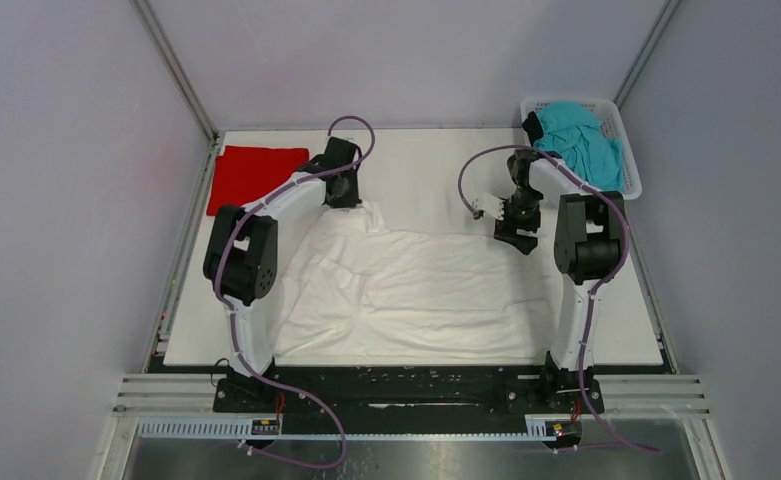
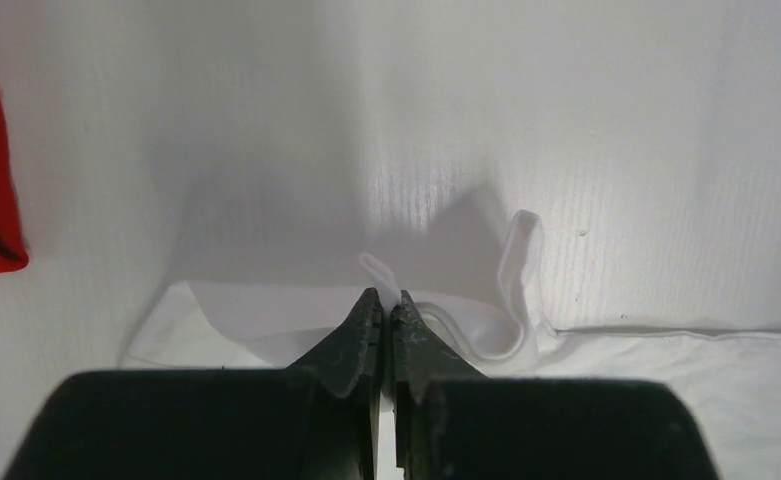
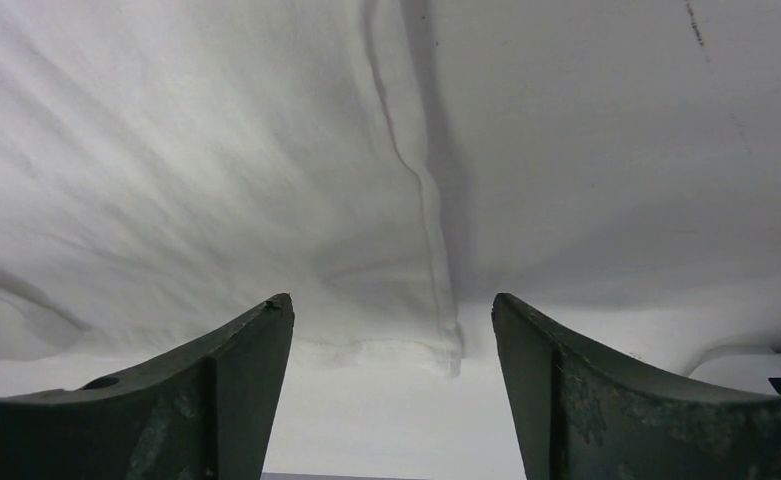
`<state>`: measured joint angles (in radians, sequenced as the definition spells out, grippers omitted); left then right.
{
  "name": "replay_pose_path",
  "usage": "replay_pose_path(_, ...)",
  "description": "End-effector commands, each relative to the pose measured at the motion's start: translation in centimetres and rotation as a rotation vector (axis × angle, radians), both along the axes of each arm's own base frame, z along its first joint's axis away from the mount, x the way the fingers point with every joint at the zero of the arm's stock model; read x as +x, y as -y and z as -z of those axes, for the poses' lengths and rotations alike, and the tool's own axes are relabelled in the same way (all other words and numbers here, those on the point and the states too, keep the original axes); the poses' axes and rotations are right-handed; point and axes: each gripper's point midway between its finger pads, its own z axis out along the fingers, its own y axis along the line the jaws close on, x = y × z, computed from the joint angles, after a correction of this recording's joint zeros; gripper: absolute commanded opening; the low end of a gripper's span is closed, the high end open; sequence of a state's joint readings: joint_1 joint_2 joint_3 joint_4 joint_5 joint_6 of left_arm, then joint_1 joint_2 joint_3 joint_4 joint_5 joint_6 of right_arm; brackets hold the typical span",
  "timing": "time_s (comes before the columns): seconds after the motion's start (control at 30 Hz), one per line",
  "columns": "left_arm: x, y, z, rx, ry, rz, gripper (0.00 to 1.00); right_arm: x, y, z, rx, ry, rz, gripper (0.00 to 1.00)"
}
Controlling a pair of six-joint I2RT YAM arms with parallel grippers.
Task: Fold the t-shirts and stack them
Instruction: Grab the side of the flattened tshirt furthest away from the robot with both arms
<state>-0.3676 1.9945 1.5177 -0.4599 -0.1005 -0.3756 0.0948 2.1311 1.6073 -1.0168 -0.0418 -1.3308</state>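
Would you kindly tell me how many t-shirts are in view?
3: a white t-shirt spread over the table, a folded red t-shirt at far left, a teal t-shirt in the basket at far right; others may be hidden under it.

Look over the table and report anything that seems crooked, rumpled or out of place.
The white t-shirt lies rumpled across the middle, with ridges bunched on its left side and one far edge pinched in the shut left gripper. A teal shirt sits heaped in the far-right basket.
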Motion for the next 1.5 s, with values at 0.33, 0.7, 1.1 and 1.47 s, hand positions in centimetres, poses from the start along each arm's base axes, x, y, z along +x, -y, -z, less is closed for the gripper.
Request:
replay_pose_path(0.33, 0.4, 0.8, -4.3, -0.087, 0.096, -0.007, 0.0, -4.2, -0.2, 0.2, -0.12, -0.13, -0.104, 0.72)
replay_pose_path(0.7, 0.5, 1.0, -4.9, -0.099, 0.113, -0.003, 0.0, -3.3, -0.8, 0.4, -0.12, -0.081, -0.11, 0.48)
replay_pose_path(1.1, -0.3, 1.0, -4.7, -0.092, 0.112, 0.029, 0.0, -0.8, 0.1, 0.3, -0.182, 0.011, -0.108, 0.09)
replay_pose_path(1.47, -2.7, 1.7, -5.5, -0.097, 0.133, 0.066, 0.0, 0.1, -0.7, -1.0, -0.198, 0.192, -0.068, 0.04)
